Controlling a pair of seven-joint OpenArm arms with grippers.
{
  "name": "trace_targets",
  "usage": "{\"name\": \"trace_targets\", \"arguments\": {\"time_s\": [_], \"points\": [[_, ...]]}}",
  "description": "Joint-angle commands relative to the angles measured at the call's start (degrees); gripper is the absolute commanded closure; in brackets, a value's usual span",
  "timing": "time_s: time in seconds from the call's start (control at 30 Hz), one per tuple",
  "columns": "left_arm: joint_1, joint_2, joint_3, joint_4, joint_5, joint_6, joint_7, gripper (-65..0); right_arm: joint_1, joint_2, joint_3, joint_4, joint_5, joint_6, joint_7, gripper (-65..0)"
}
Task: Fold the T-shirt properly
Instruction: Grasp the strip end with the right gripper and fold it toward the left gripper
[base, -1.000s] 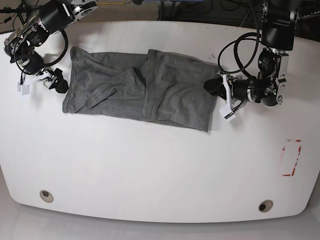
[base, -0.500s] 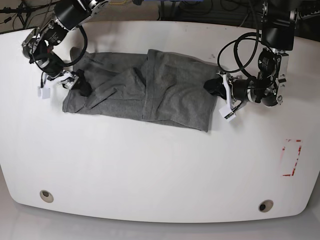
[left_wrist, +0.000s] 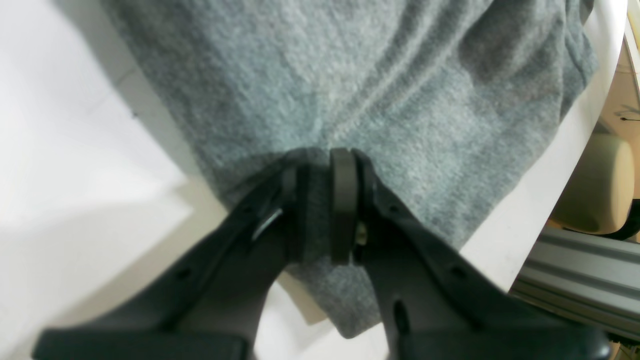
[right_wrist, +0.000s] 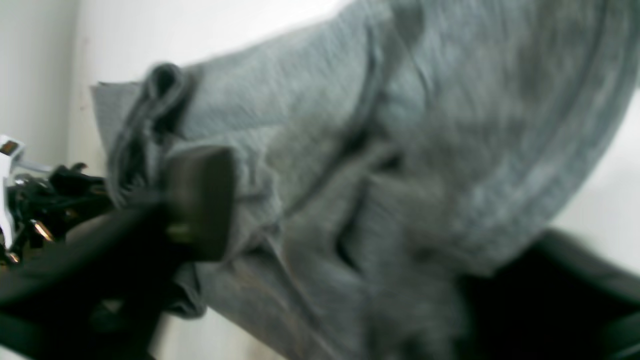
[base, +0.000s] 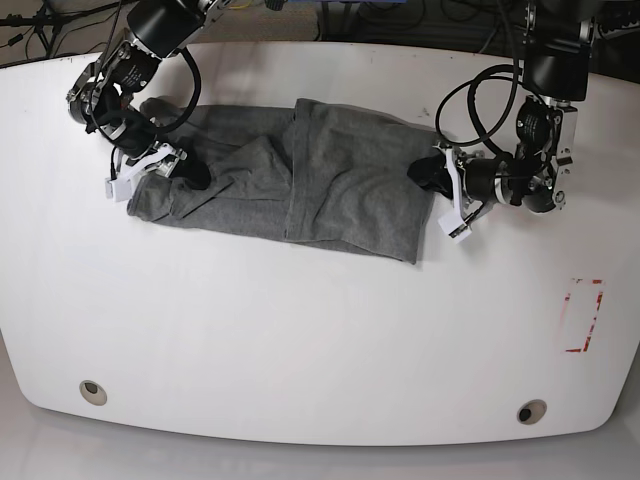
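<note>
The grey T-shirt (base: 330, 180) lies partly folded across the far half of the white table (base: 320, 340), with one layer lapped over its middle. My left gripper (base: 432, 176) sits at the shirt's right edge. In the left wrist view the left gripper (left_wrist: 320, 167) is shut, pinching a fold of the T-shirt (left_wrist: 380, 90). My right gripper (base: 180, 168) is over the shirt's left end. In the blurred right wrist view the right gripper (right_wrist: 350, 240) stands open, its jaws apart, with bunched T-shirt (right_wrist: 400, 150) cloth showing between one finger (right_wrist: 200, 200) and the other.
A red rectangular marking (base: 583, 316) lies near the table's right edge. Two round holes (base: 92, 392) (base: 531, 412) sit near the front edge. Cables run behind the table. A metal rail (left_wrist: 575, 295) shows beyond the table edge in the left wrist view.
My right arm has swung right from beside the shirt over its left end. The left arm has stayed still.
</note>
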Motion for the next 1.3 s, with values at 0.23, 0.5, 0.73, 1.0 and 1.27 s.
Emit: {"name": "trace_targets", "arguments": {"time_s": [0.23,0.5,0.73,1.0,1.27], "points": [[0.2,-0.7,0.2,-0.7,6.3,1.2,4.0,-8.1,0.0,3.3,-4.3,0.8,-0.7,-0.5,1.7,0.0],[0.1,0.9,0.3,-0.7,6.3,1.2,3.7,-8.1,-1.9,4.6,-8.1,5.7,-0.7,-0.5,5.7,0.0],[-0.1,3.4,0.1,-0.7,6.2,1.2,3.6,-8.1,-4.9,5.0,-13.7,18.0,-0.7,-0.5,6.9,0.0],[-0.1,5.5,0.1,-0.7,6.2,3.1,1.8,-8.1,-5.7,4.9,-20.1,30.3,-0.7,-3.7,6.9,0.0],[-0.1,7.8,-0.3,-2.2,5.8,7.4,-1.6,-8.1,-4.3,5.1,-27.2,32.2,-0.7,-8.1,6.9,0.0]]}}
